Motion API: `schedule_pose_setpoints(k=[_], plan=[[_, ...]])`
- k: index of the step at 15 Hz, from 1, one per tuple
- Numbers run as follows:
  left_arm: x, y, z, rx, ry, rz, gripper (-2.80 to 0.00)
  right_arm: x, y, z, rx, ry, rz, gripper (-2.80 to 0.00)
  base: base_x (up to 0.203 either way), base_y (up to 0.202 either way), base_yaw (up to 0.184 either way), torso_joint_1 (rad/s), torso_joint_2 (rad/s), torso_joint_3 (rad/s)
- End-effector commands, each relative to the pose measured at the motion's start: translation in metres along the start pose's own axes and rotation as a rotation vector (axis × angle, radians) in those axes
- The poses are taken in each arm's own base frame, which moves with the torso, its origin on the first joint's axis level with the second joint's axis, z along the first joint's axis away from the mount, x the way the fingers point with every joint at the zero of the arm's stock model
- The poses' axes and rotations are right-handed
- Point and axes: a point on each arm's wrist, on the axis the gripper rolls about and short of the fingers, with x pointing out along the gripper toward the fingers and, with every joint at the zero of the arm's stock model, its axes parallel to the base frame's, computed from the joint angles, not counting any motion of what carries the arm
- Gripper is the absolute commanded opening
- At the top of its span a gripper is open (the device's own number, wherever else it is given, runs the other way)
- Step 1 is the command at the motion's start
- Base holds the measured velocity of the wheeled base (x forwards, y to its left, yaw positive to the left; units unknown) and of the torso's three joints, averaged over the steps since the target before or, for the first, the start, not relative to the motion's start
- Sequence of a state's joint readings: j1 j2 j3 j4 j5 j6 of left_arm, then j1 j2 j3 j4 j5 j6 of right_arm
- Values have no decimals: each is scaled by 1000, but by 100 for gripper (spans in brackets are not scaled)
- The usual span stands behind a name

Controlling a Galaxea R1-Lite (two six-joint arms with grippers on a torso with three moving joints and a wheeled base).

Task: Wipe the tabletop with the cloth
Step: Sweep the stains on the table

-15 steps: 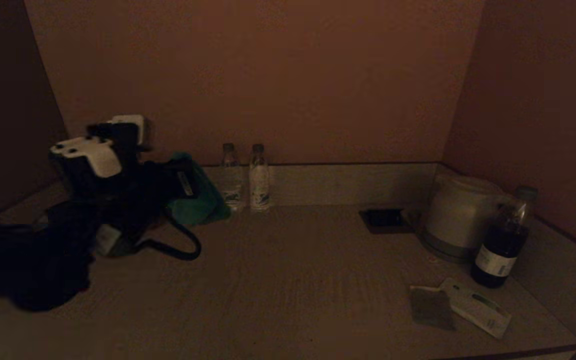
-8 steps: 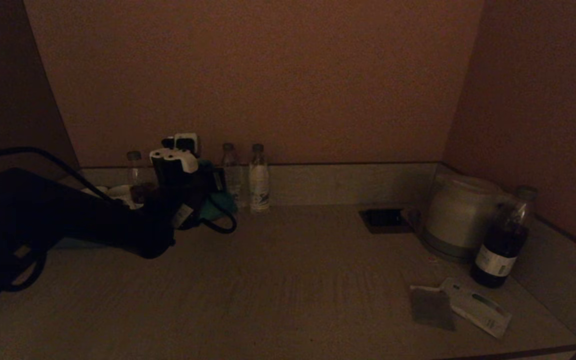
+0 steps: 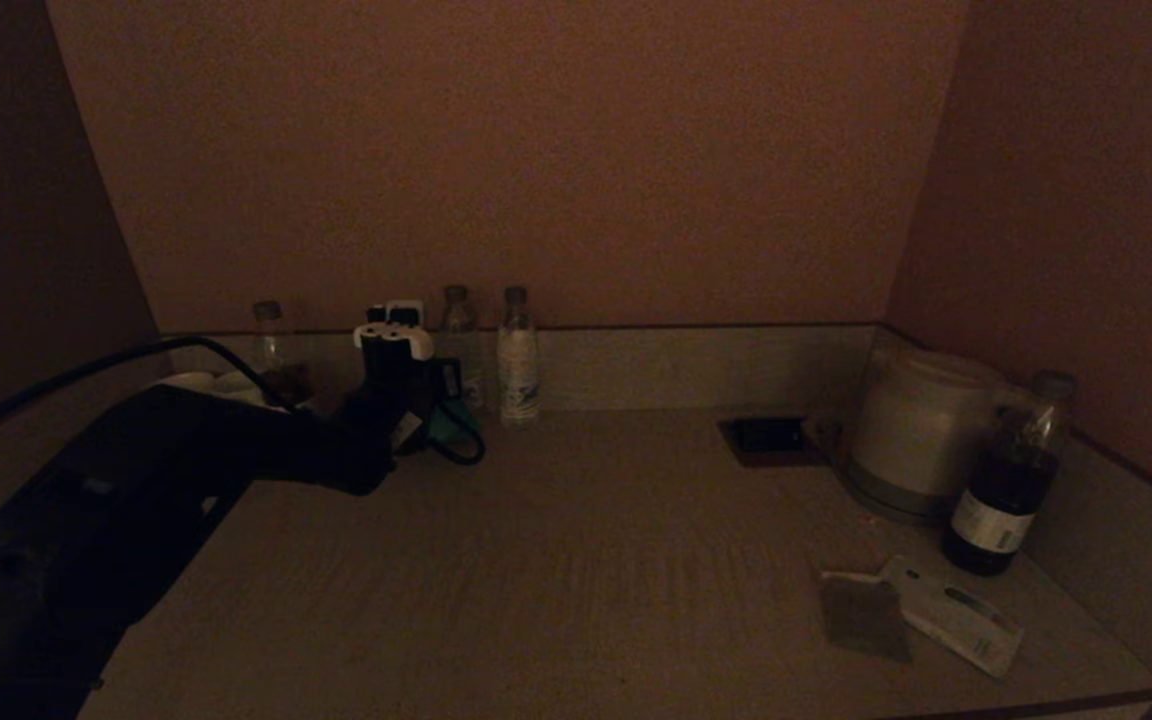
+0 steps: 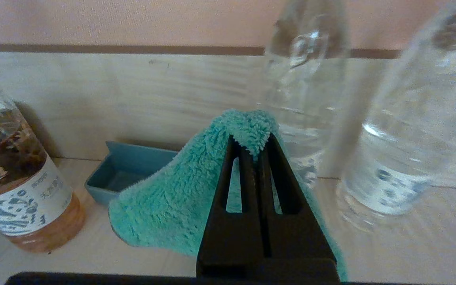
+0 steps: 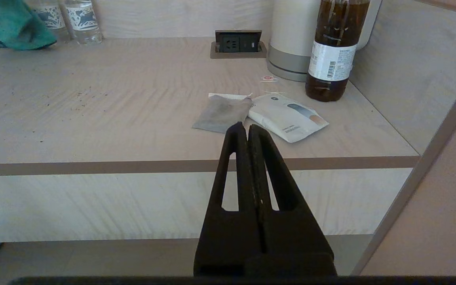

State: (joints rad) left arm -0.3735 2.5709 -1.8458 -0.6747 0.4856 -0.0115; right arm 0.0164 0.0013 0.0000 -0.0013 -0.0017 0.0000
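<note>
A fluffy teal cloth [image 4: 180, 190] hangs from my left gripper [image 4: 251, 143], which is shut on its top fold. The cloth's lower edge rests on the light wood tabletop [image 3: 576, 560] at the back left, close to the back wall. In the head view the left gripper [image 3: 436, 405] reaches to the back beside two clear water bottles, and the cloth [image 3: 448, 425] shows as a small teal patch. The cloth also shows in the right wrist view [image 5: 12, 27]. My right gripper [image 5: 247, 128] is shut and empty, parked in front of the table's front edge.
Two clear water bottles [image 3: 516, 355] stand at the back wall right of the cloth. A tea bottle [image 4: 10, 186] and a blue tray [image 4: 129, 170] are left of it. A kettle [image 3: 921, 430], a dark bottle [image 3: 1006, 480], a socket [image 3: 771, 438] and two sachets [image 3: 911, 610] lie on the right.
My left arm has swung from the left front toward the back wall, carrying the cloth down beside the water bottles. The right arm has not moved.
</note>
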Motion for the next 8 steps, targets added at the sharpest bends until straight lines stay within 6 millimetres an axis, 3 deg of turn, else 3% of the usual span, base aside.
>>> schedule_pose_setpoints(k=[1, 8], plan=[[10, -3, -16, 7, 15, 13, -280, 0, 0, 0, 0, 0, 1, -280, 0, 0, 0, 0, 0, 0], [8, -6, -49, 92, 192, 20, -280, 0, 0, 0, 0, 0, 1, -280, 0, 0, 0, 0, 0, 0]])
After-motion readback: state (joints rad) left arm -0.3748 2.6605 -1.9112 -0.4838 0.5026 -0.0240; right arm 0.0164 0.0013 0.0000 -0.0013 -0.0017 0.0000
